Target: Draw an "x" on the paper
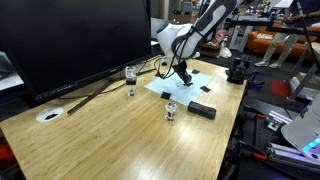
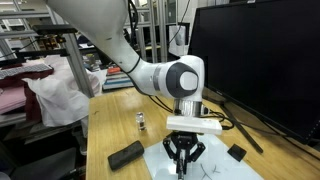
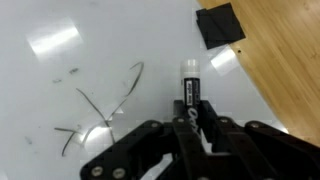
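Note:
The paper [image 1: 185, 82] is a pale sheet taped flat on the wooden table; it also shows in an exterior view [image 2: 215, 170] and fills the wrist view [image 3: 90, 80]. My gripper [image 1: 185, 74] hangs just over the sheet, also seen in an exterior view [image 2: 182, 168]. In the wrist view the gripper [image 3: 190, 118] is shut on a black marker [image 3: 188, 85] with a white tip, pointing at the paper. Dark curved pen strokes [image 3: 105, 105] cross on the sheet left of the tip. A black tape piece [image 3: 220, 25] marks an edge.
A large dark monitor [image 1: 70, 40] stands behind the paper with cables [image 1: 100, 92] on the table. Two small glass bottles [image 1: 131, 78] [image 1: 171, 109], a black block [image 1: 203, 110] and a round white disc [image 1: 49, 114] lie around. The table edge [image 1: 235, 120] is near.

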